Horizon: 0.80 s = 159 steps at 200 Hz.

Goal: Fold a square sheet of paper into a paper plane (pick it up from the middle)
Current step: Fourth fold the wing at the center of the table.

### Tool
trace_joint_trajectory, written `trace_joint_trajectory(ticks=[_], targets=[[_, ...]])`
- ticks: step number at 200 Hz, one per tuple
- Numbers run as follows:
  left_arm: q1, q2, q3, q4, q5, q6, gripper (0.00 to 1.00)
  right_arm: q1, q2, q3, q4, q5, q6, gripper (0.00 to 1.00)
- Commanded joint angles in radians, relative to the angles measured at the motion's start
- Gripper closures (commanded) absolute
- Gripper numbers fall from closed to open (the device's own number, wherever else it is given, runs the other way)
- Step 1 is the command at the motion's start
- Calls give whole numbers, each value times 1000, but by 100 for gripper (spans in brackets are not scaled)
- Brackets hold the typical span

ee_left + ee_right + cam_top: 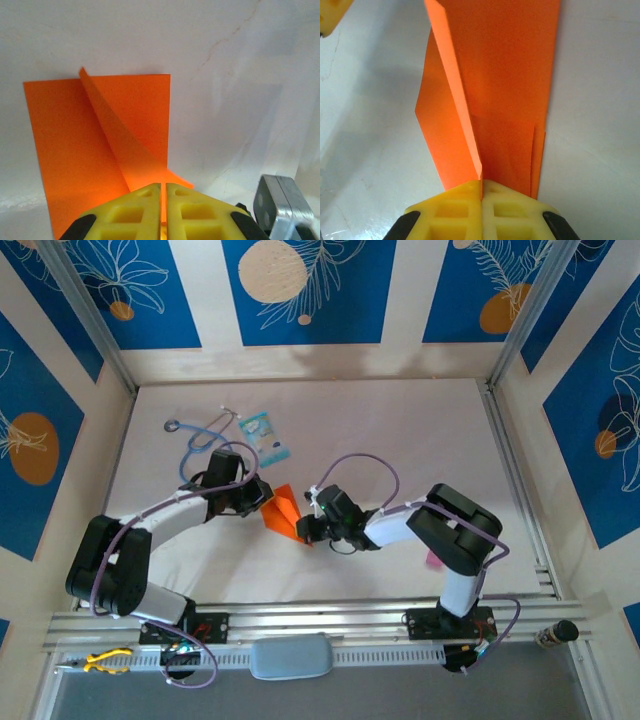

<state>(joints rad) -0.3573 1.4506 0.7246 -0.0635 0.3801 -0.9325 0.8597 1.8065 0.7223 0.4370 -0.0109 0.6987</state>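
On the white worktop (400,430), near its middle, the partly folded orange sheet (65,130) lay with one flap standing; the right gripper pinched one end and the left gripper (163,189), still slightly open, was at the opposite end, probably to steady that raised crease.

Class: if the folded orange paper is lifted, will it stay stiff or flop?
Likely floppy: the paper is thin, one flap standing up. Probably stiffer along creases, where layers overlap by the right gripper. Seems light: a narrow pinch by the left gripper should hold it.
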Motion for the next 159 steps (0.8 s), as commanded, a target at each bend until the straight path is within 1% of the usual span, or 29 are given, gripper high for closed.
trace_joint_trajectory(ticks=[1, 35, 70, 127, 159], targets=[[12, 10, -23, 34, 37, 18, 91, -21, 30, 39, -53, -110, 49, 94], [12, 13, -43, 56, 53, 17, 92, -46, 52, 90, -130, -175, 66, 95], [11, 28, -49, 85, 74, 9, 93, -72, 57, 94, -135, -215, 103, 95], [0, 90, -28, 160, 137, 1, 93, -68, 44, 89, -148, -163, 121, 95], [-12, 131, -10, 178, 149, 3, 93, -68, 44, 88, -153, -158, 141, 95]])
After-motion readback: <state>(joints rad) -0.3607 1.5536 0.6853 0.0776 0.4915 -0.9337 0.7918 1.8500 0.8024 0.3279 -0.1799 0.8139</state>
